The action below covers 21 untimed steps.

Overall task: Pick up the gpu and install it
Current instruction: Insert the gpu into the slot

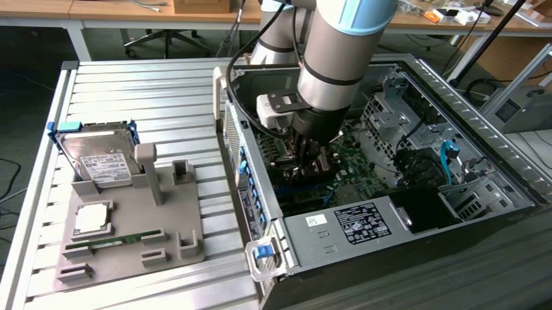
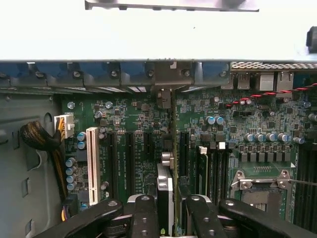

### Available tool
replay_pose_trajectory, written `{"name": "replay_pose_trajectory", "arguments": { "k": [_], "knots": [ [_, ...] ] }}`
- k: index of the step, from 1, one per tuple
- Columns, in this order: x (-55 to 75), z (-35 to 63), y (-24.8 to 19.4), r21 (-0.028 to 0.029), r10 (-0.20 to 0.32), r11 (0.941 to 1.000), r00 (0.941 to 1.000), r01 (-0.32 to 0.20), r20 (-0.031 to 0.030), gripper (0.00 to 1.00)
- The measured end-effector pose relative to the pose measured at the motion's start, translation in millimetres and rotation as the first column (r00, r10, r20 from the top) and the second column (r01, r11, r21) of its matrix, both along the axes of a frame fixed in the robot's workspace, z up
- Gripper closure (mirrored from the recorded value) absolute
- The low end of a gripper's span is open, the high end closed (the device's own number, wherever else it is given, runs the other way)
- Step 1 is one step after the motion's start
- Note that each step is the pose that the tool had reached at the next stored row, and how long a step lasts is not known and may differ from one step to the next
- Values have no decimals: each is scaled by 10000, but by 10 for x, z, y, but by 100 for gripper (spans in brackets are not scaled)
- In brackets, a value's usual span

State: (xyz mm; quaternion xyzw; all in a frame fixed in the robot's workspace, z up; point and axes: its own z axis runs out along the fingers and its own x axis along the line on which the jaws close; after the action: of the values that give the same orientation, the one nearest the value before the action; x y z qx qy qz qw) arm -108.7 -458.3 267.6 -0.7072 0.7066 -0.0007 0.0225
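A: Where's the gpu (image 2: 166, 198)?
B: Edge-on between the fingers (image 2: 144, 218), clamped on both faces, standing upright over the motherboard (image 2: 129, 148) slots, inside the open computer case (image 1: 345, 236) near its rear wall.
A: Fingers?
B: Closed on the card.

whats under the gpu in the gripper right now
The gripper holds the gpu edge-on, directly over the green motherboard and its black slots. The slot right beneath is covered by the card.

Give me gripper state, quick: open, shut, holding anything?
Gripper: jaws closed on the gpu, held edge-on above the motherboard slots inside the PC case.
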Motion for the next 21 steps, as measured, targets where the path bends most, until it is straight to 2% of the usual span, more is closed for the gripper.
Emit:
{"name": "replay_pose_trajectory", "arguments": {
  "k": [6,21],
  "knots": [
    [-1,-2,0,0,-221,9998,9998,221,0,73],
    [12,-6,-17,0,-223,9998,9998,223,0,73]
  ]
}}
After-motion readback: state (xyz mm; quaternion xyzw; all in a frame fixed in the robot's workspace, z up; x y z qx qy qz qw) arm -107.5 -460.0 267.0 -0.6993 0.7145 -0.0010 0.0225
